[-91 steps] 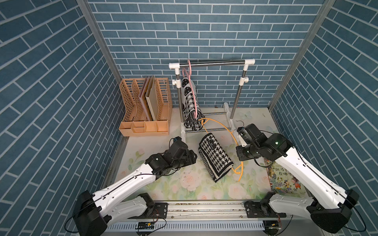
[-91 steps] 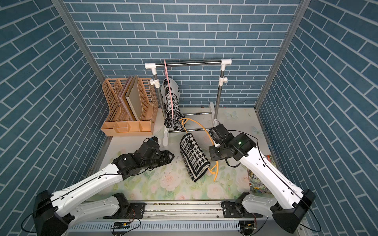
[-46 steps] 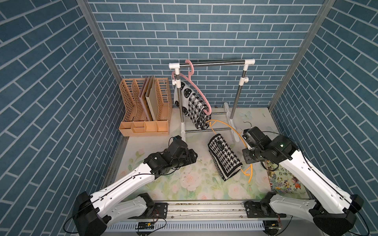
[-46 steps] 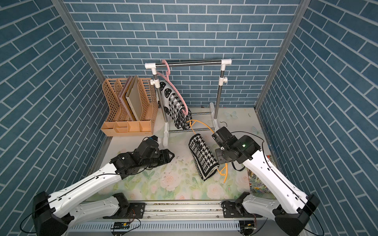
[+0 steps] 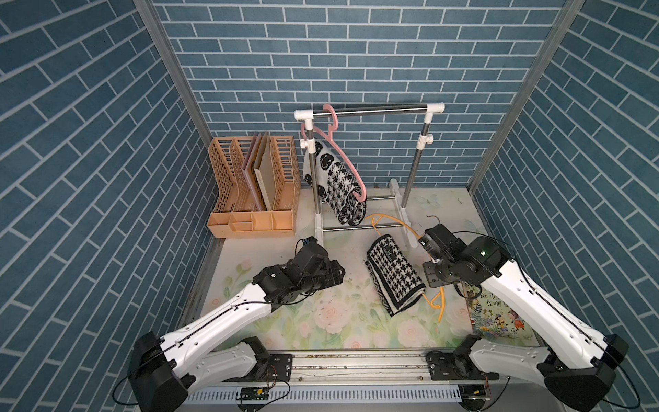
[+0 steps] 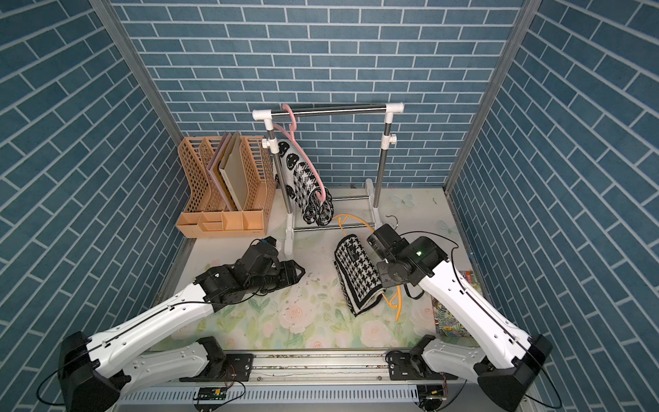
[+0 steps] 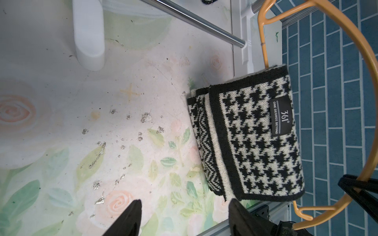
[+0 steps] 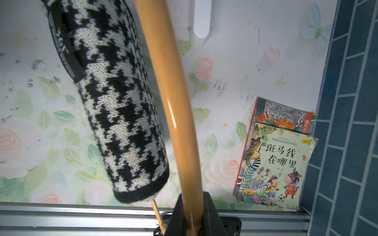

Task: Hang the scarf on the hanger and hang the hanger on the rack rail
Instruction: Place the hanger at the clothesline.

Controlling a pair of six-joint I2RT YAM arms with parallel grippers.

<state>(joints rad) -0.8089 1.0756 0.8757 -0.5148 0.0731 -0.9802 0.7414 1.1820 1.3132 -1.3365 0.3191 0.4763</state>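
So: 2 scarves [image 5: 394, 276] [image 5: 337, 180], 2 hangers [image 8: 173, 102] [image 5: 343, 158], 2 bks [image 8: 276, 163] [image 8: 286, 114].

The table [image 5: 321, 321] wears a floral mat (scuffed, flecked with dark specks). An orange file organizer [image 5: 253, 192] stands at far left, a clothes rack [image 5: 413, 174] at far centre, and two stacked picture books [image 5: 499, 314] lie near right.

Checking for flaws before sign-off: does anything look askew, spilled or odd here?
The pink hanger hangs steeply tilted on the rail, its smiley scarf bunched at the low end. Dark flecks are scattered on the mat by the left pincer. Nothing else stands out.
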